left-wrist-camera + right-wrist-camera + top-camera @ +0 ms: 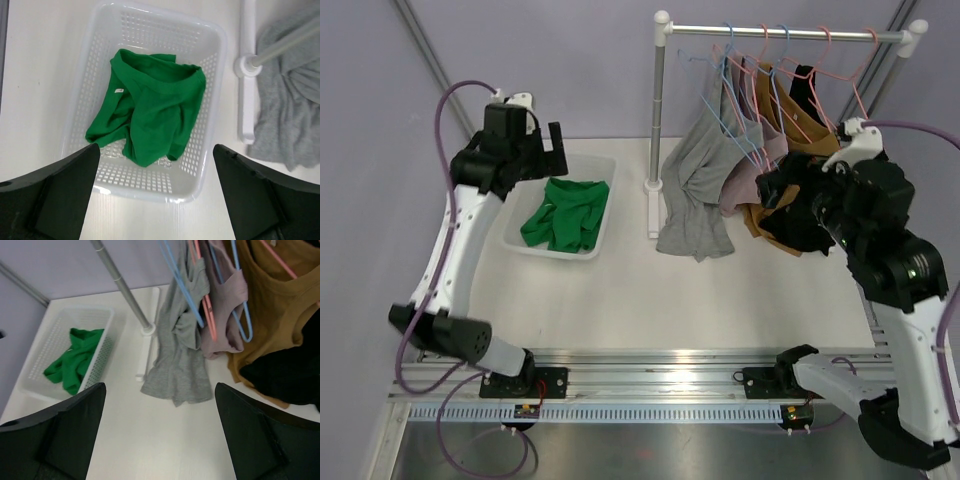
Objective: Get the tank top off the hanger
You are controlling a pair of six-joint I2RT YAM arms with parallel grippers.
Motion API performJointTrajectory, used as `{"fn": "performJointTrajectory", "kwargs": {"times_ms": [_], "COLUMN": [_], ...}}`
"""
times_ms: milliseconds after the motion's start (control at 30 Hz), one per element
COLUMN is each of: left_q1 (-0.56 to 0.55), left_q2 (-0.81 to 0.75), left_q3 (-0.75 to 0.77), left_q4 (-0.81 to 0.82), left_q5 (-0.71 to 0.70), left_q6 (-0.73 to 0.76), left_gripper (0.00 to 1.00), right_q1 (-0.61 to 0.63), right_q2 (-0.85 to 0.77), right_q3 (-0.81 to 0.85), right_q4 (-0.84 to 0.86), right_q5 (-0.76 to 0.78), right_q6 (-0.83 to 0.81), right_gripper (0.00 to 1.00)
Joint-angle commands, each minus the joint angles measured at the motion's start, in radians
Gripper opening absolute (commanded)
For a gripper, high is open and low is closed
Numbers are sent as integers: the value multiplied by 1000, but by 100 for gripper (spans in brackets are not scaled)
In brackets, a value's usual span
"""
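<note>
Above the basket [219, 60], left hand [156, 150] spread wide (holding nothing), right hand [160, 387] spread too

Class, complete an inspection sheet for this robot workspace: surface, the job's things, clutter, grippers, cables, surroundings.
Surface: white table carrying a basket and a clothes rack.
Job's things: grey tank top hangs on the rack, hem on the table; mauve top, brown top and black top hang beside it; green top lies in the basket.
Clutter: nothing seen.
Grippers: left gripper open and empty above the basket; right gripper open and empty, facing the hanging tops.
Cables: purple cable runs along each arm.
Surroundings: lilac walls; metal rail at the near edge.
</note>
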Motion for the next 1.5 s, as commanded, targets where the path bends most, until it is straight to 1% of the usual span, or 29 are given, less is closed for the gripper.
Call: {"fn": "performJointTrajectory", "kwargs": {"times_ms": [0, 33, 100, 133, 167, 200, 233, 267, 300, 367, 433, 467, 567, 667, 767, 933, 1067, 1133, 1167, 1367, 1400, 1467], "left_q1": [-35, -38, -41, -41, -44, -44, -46, -46, -46, -47, -47, -47, -47, -47, -47, -47, -47, -47, -46, -46, -46, -46], "left_q2": [-283, -392, -487, -537, -614, -655, -688, -750, -774, -815, -823, -823, -803, -795, -809, -811, -802, -800, -802, -800, -802, -802], "left_q3": [-109, -216, -319, -405, -454, -496, -580, -622, -662, -754, -803, -840, -858, -860, -869, -874, -875, -875, -877, -878, -878, -878], "left_q4": [-2, 12, 47, 61, 95, 119, 141, 194, 219, 259, 273, 286, 284, 284, 288, 288, 288, 288, 288, 288, 290, 288], "left_q5": [39, 39, 45, 47, 69, 86, 108, 126, 142, 157, 157, 162, 178, 179, 180, 183, 191, 191, 194, 189, 189, 188], "left_q6": [-18, -20, -18, -18, -18, -9, -4, -1, 6, 13, 10, 11, 13, 17, 19, 20, 20, 20, 20, 23, 23, 23], "left_gripper": [99, 99, 99, 99, 99, 99, 99, 99, 99, 99, 99, 99, 99, 99, 99, 99, 99, 99, 99, 99, 99, 99], "right_q1": [2, -1, -11, -21, -59, -82, -109, -159, -178, -193, -196, -198, -198, -198, -198, -199, -199, -198, -199, -198, -198, -198], "right_q2": [168, 199, 275, 298, 344, 370, 395, 441, 462, 528, 571, 616, 695, 752, 799, 880, 906, 921, 927, 964, 966, 963], "right_q3": [142, 161, 205, 218, 248, 270, 288, 325, 345, 409, 457, 501, 587, 646, 692, 770, 779, 781, 781, 796, 796, 798], "right_q4": [-46, -33, -5, 32, 47, 55, 78, 92, 110, 121, 119, 119, 100, 87, 81, 34, 38, 46, 49, 47, 49, 49], "right_q5": [180, 210, 215, 177, 152, 131, 65, 31, -30, -41, -64, -69, -84, -76, -76, -128, -142, -144, -145, -171, -179, -184], "right_q6": [-96, -109, -148, -164, -170, -167, -167, -164, -162, -181, -198, -202, -221, -237, -256, -270, -273, -274, -279, -279, -282, -281], "right_gripper": [97, 96, 92, 91, 85, 82, 77, 70, 67, 64, 62, 59, 50, 48, 45, 45, 44, 40, 36, 30, 26, 21]}}
